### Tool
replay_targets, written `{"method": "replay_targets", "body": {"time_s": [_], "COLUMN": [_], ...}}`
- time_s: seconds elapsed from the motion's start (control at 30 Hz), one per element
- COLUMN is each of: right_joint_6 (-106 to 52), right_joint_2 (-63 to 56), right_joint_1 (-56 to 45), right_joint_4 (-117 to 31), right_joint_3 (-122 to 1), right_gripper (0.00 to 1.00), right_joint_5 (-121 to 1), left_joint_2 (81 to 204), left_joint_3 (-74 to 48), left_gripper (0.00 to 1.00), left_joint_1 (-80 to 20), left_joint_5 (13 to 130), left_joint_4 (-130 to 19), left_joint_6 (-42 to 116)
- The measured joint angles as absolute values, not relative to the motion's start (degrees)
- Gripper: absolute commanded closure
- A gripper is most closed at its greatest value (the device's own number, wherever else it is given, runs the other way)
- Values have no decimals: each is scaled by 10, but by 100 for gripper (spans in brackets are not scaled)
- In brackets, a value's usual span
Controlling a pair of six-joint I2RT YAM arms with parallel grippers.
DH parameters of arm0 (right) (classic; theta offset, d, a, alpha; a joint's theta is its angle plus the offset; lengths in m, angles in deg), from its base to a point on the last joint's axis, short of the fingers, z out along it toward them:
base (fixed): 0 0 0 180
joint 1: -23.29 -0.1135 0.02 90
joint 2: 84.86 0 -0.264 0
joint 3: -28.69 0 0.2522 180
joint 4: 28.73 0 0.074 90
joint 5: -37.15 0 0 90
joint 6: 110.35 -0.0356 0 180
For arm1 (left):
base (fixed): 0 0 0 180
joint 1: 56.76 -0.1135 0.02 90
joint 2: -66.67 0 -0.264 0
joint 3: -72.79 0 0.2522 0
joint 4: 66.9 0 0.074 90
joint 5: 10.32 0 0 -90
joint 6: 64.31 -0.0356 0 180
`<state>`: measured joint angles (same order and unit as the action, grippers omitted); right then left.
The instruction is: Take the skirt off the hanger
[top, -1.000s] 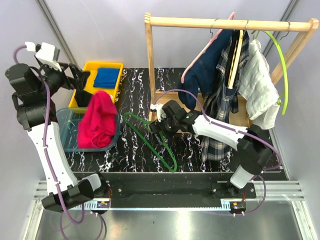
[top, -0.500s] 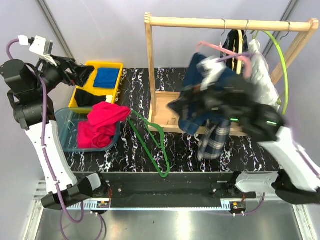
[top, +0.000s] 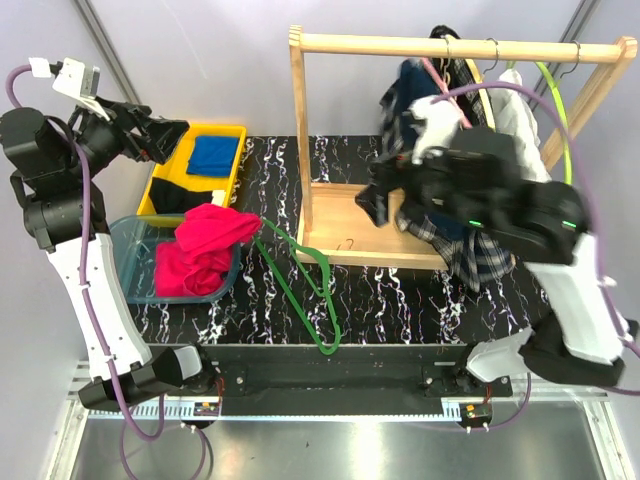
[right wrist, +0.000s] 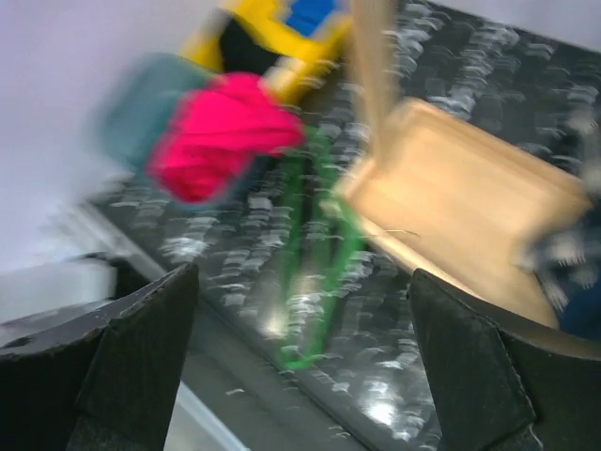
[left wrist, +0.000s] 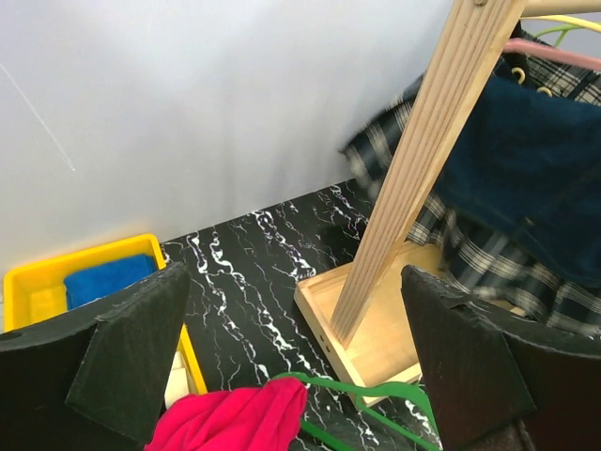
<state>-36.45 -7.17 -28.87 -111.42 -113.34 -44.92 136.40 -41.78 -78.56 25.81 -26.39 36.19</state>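
Note:
The navy plaid skirt (top: 470, 255) hangs from the wooden rail at the right, its hem over the rack's base. It also shows in the left wrist view (left wrist: 488, 277), behind the plain navy garment. The pale cream hanger is partly hidden behind my raised right arm. My right gripper (top: 385, 200) is in the air in front of the hanging clothes. It is open and empty in its own blurred view (right wrist: 300, 357). My left gripper (top: 162, 138) is high at the far left, above the yellow tray. It is open and empty (left wrist: 300, 366).
A wooden clothes rack (top: 299, 130) has a tray base (left wrist: 441, 329). On its rail hang a plain navy garment (top: 400, 100) on a pink hanger (top: 440, 78) and a white garment (top: 520, 115). A green hanger (top: 300, 285) lies on the table. A red cloth (top: 205, 240) fills a clear bin. A yellow tray (top: 222, 130) stands behind it.
My right arm has swung up from the green hanger on the table to the hanging clothes, which have shifted. The red cloth has settled in the bin and my left gripper has risen.

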Motion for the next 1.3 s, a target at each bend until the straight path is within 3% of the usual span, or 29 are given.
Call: {"method": "replay_targets", "body": {"time_s": [0.17, 0.3, 0.47, 0.5, 0.57, 0.97, 1.3], "right_joint_6": [-250, -170, -120, -114, -98, -138, -196], "right_joint_2": [-28, -6, 16, 16, 19, 82, 61], "right_joint_1": [-289, -289, -289, -289, -289, -230, -205], "right_joint_4": [-1066, -998, -920, -912, -891, -847, -852], "right_joint_3": [-1103, -1163, -1226, -1226, -1221, -1148, -1138], "right_gripper": [0, 0, 2, 10, 15, 14, 15], "right_joint_5": [-278, -224, -188, -182, -166, -129, -125], "left_joint_2": [1364, 1364, 1354, 1352, 1347, 1334, 1316], "left_joint_3": [-418, -418, -411, -409, -406, -367, -351], "left_gripper": [1, 1, 1, 1, 1, 1, 1], "left_joint_1": [-785, -785, -785, -785, -785, -785, -785], "left_joint_5": [257, 255, 255, 254, 254, 250, 250], "left_joint_4": [-263, -263, -263, -263, -262, -256, -254], "left_joint_6": [365, 367, 366, 365, 363, 340, 317]}}
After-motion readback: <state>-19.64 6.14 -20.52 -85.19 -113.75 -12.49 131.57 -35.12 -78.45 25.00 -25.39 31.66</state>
